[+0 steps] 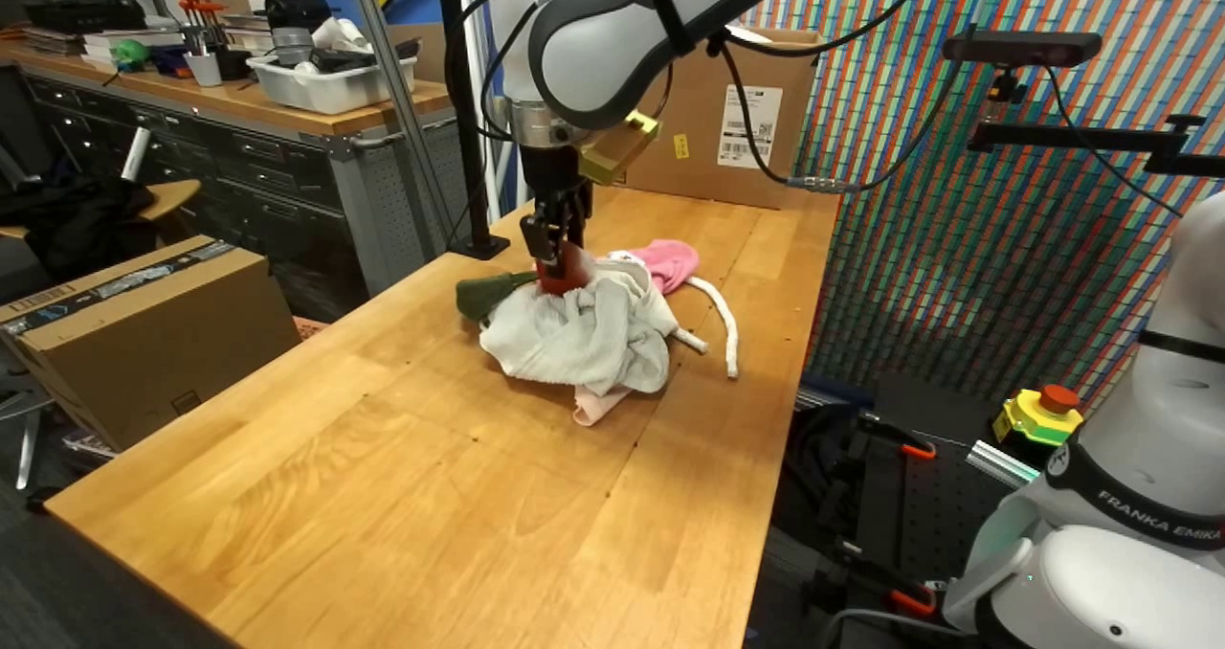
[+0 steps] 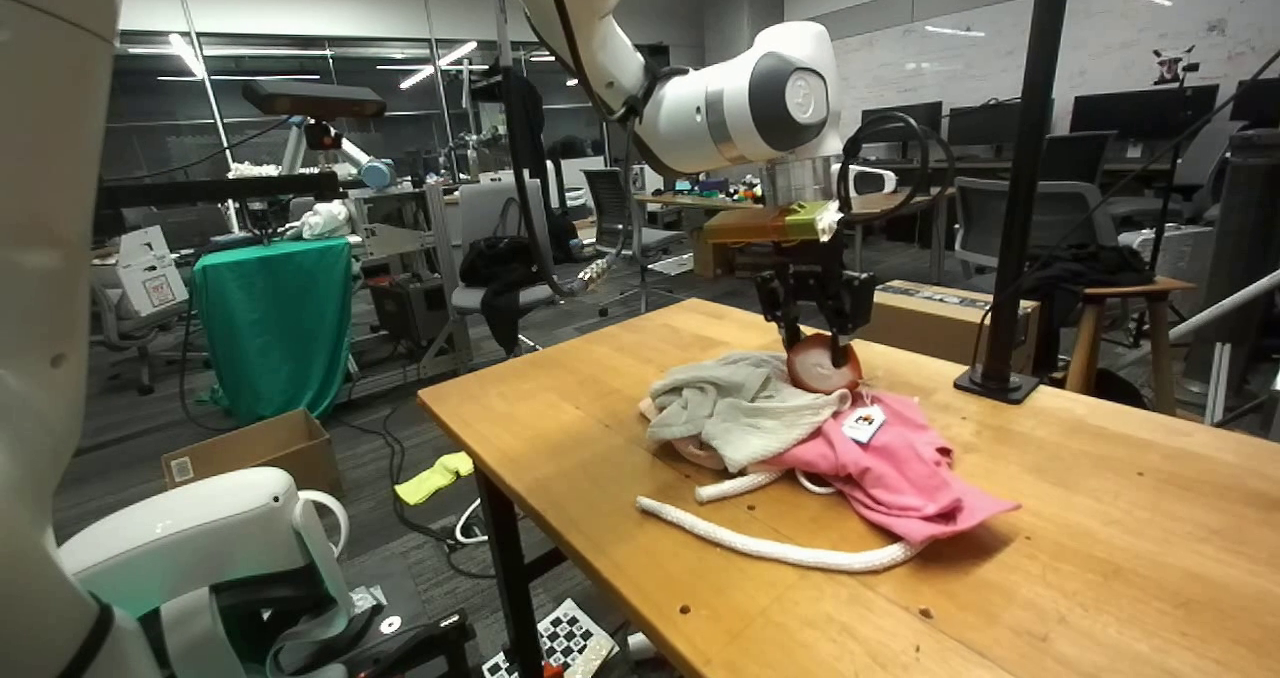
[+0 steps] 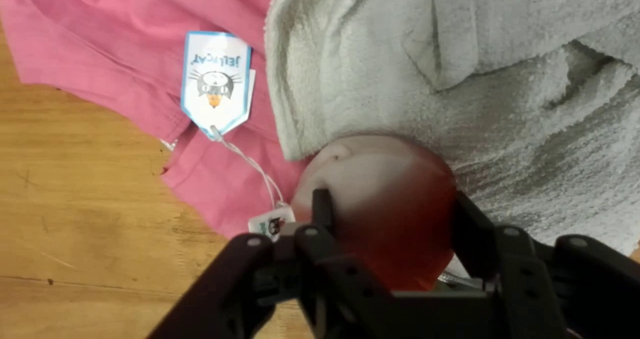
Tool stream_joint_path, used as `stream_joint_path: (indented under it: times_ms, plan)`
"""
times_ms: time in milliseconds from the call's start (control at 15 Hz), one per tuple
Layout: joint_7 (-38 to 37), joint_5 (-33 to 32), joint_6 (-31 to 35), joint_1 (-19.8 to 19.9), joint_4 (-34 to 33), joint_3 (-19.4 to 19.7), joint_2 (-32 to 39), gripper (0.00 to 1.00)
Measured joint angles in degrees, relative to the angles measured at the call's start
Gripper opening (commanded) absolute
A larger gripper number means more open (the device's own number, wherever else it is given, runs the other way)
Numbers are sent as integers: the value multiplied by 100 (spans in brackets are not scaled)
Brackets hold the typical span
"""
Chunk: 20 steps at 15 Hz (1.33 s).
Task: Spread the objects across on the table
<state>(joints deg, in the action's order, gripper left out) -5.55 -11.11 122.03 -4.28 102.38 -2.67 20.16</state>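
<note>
The wooden tabletop point(image 1: 431, 515) carries one heap between the robot-side edge and the edge bearing the black post point(image 2: 1027, 158), so the spreading looks barely begun. The grey towel point(image 2: 740, 413) lies toward the short edge opposite the tall cardboard box point(image 1: 703, 175). I expect it to be limp and light; pinch a single raised fold. The pink cloth point(image 2: 900, 473), partly under the towel, reaches toward the box end; thinner and smoother, it may slide, so take a bunched ridge. White rope point(image 2: 800, 555) comes out from underneath, its free ends toward the robot-side edge; probably bendy yet firm, best lifted by an end. A dark green thing point(image 1: 486, 295) pokes out on the post's side; what it is I cannot tell. The red-and-white round piece point(image 3: 390, 204) sits tilted atop the heap, the fingers point(image 3: 472, 236) on either side, apparently gripping it. It looks smooth and light, so it could slip; hold it squarely across its middle. The small tag point(image 3: 216, 84) hangs on a string passing close by, which might snag.
</note>
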Motion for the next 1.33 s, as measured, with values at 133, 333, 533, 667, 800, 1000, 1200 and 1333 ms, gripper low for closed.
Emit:
stream_joint_path:
  times_ms: [133,333,533,667,800,1000,1200,1333]
  plan:
    - [-5,-59,0,-12,1,13,0,14]
    - [-33,-164,0,-30,5,17,0,6]
    - [-72,-245,7,-38,6,22,-4,9]
    - [-119,-342,31,-44,7,33,-42,10]
    - [-213,-460,150,-47,13,61,-138,10]
    - [-431,-702,411,-49,15,156,-380,10]
    - [-747,-1119,717,-47,20,317,-624,10]
    - [-1014,-1432,920,-39,24,464,-735,10]
